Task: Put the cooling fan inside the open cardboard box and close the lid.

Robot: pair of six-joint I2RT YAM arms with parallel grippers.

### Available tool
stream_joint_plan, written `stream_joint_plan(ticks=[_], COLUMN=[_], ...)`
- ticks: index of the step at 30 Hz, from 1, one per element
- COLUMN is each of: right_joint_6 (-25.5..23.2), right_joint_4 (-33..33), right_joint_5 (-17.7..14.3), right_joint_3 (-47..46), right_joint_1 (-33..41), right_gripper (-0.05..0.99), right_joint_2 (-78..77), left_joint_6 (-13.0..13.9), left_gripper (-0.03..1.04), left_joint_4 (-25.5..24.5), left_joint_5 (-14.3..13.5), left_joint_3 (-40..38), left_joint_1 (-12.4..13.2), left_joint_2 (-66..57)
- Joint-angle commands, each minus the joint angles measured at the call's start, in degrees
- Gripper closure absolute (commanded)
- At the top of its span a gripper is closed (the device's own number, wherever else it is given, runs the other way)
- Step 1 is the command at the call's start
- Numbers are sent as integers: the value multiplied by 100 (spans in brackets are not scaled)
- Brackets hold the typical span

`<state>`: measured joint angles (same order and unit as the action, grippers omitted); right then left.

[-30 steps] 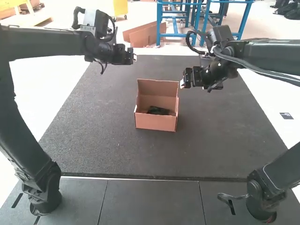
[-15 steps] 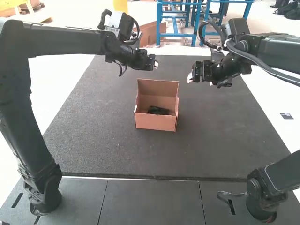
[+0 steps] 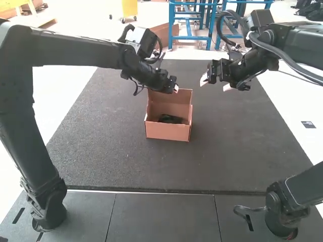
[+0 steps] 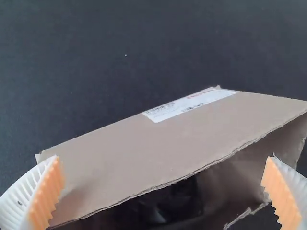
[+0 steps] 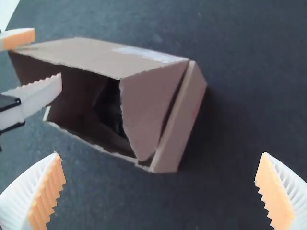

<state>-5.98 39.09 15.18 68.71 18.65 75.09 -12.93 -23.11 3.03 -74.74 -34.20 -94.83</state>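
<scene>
**Left arm arrives at the lid; closing is the step in hand**

Over the last second the left arm has moved in a short way from the left, and the left pincer (image 3: 174,89) now sits at the top edge of the upright lid (image 3: 170,98). The right arm has drawn up and back, so the right pincer (image 3: 204,80) hangs apart from the cardboard box (image 3: 168,131), off its right rear corner.

Both pincers are spread wide and hold nothing. The cooling fan (image 3: 171,119) lies as a dark shape inside the box, so placing looks done and only the lid is left.

The lid stands at the box's rear wall. Whether the left fingers touch it cannot be told. The right wrist view shows a side flap (image 5: 148,110) leaning in over the opening.

To close it well, the left pincer should probably push from behind the lid near its free edge and follow the hinge's arc forward and down. The box looks light and may slide, so the right pincer could brace the front wall. The side flap should tuck under the lid, not catch on it.
</scene>
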Motion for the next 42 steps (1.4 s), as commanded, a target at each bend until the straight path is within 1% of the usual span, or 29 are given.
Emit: stream_joint_plan(ticks=[1, 5, 11, 16, 20, 24, 28, 29, 32, 37, 40, 42], right_joint_6=[0, 35, 44, 53, 44, 35, 35, 35, 35, 53, 62, 53], right_joint_4=[2, 46, 46, 37, 37, 37, 46, 46, 169, 327, 362, 362], right_joint_5=[196, 249, 266, 266, 266, 257, 213, 196, 178, 108, 46, 38], right_joint_3=[231, 204, 143, 108, 55, 46, 37, 46, 37, 20, 20, 20], right_joint_1=[-143, -152, -152, -152, -152, -152, -116, -99, -99, -99, -90, -90], right_gripper=[2, 2, 2, 2, 2, 2, 2, 2, 2, 2, 2, 2], right_joint_2=[-91, -82, -65, -65, -65, -65, -65, -65, -65, -65, -65, -65], left_joint_6=[27, 27, 18, 10, -26, -34, -17, -26, -34, -78, -201, -228], left_gripper=[4, 4, 4, 4, 4, 4, 4, 4, 4, 4, 4, 4], left_joint_4=[-88, -246, -273, -299, -334, -273, -237, -211, -167, -79, -141, -220], left_joint_5=[102, 119, 137, 233, 374, 418, 444, 515, 594, 770, 980, 1130], left_joint_3=[-14, -6, -49, -32, -14, 21, 3, 21, 21, 21, 21, 30], left_joint_1=[-131, -158, -122, -52, 1, -8, 53, 62, 88, 238, 326, 352], left_joint_2=[70, 87, 105, 105, 105, 105, 105, 105, 105, 105, 87, 87])
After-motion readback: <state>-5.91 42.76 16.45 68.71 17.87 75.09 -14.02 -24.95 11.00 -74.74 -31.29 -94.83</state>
